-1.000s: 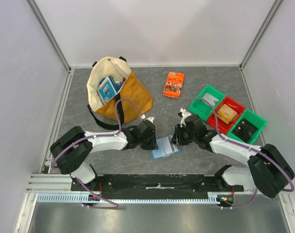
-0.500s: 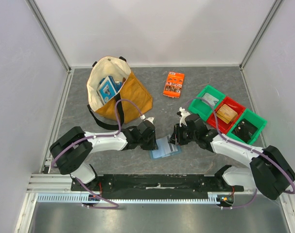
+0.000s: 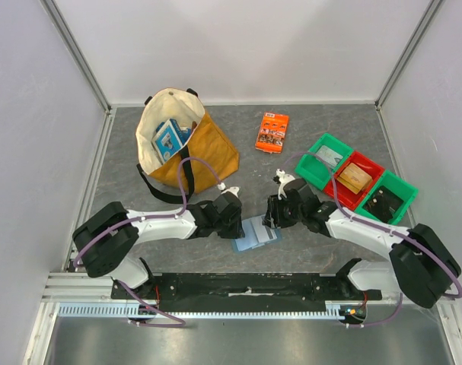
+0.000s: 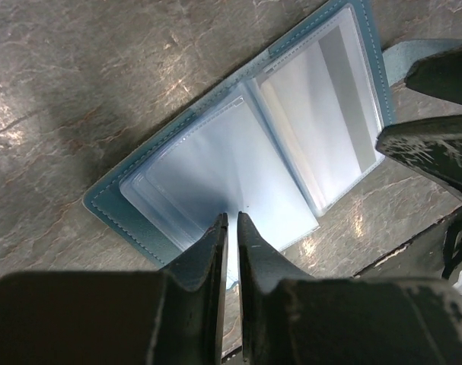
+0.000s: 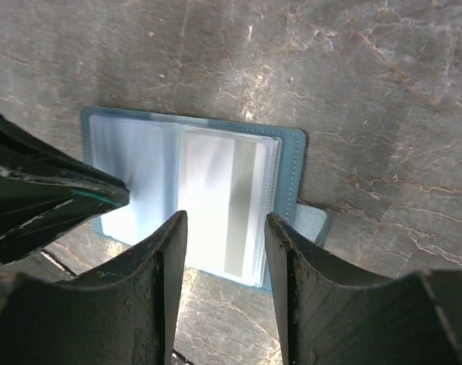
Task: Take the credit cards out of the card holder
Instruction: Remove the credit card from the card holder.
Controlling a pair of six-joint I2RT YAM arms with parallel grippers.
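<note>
As left gripper [image 4: 231,218] pinches the open card holder [image 4: 208,152], seemingly one card [image 5: 209,179] inside, right gripper [image 5: 224,224] gapes.

Count time: one light-blue card holder [image 3: 257,233], and I can only make out one pale card [image 5: 232,204] in its sleeves, could be more. One tan bag [image 3: 208,156] with at least one blue-and-white box [image 3: 170,137] showing. One orange packet [image 3: 272,131]. Three bins: a green bin [image 3: 331,139], a red bin [image 3: 374,160], a second green bin [image 3: 404,185], one item in each as far as I can tell. Two arms: left arm [image 3: 162,223], right arm [image 3: 360,228].
</note>
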